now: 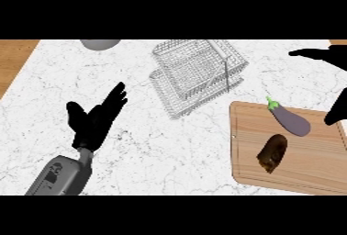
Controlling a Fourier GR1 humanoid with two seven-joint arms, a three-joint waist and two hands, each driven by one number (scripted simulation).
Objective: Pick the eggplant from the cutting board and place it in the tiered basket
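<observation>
The eggplant [293, 120] is lying untouched on the board [305, 170] at four o'clock from the basket [196, 75], while the right robot hand [325, 57], fingers spread, is hovering at its one o'clock, seemingly positioning to grasp.

No legible text, labels or numbers anywhere.

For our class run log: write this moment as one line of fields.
eggplant: on cutting board | tiered basket: not holding it | left hand: open, over counter | right hand: open, at right edge
</observation>
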